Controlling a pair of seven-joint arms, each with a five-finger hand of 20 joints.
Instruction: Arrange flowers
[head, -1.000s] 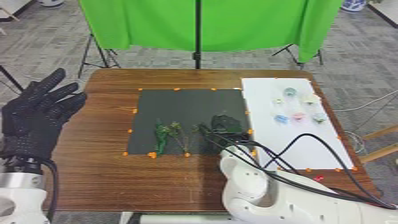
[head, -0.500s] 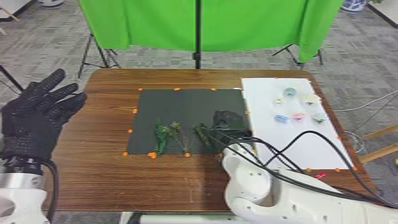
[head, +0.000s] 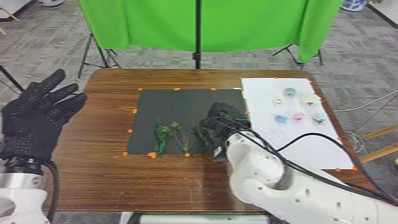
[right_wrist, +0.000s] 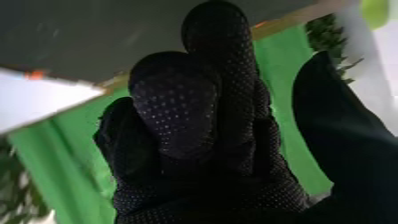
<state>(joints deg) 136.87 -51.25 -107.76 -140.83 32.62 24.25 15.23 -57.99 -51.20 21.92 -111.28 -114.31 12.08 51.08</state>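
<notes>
My left hand is held up over the table's left edge, its fingers straight and spread. Above the right part of the black mat is my right hand, just right of the green stems. A leafy stem and a thinner sprig lie side by side on the mat; another green stem lies by my right hand and is partly covered. Small blue and pink flowers, with several pale ones, rest on the white sheet. In the right wrist view my right hand has extended fingers, the thumb apart.
Orange tape pieces mark the mat's edges. Brown wooden table surface surrounds the mat. Black cables loop along my right arm over the white sheet. A green cloth hangs on a stand behind the table.
My right hand has moved a little farther forward over the mat, with its forearm shifting along. The left hand and the flowers on the white sheet stay where they were.
</notes>
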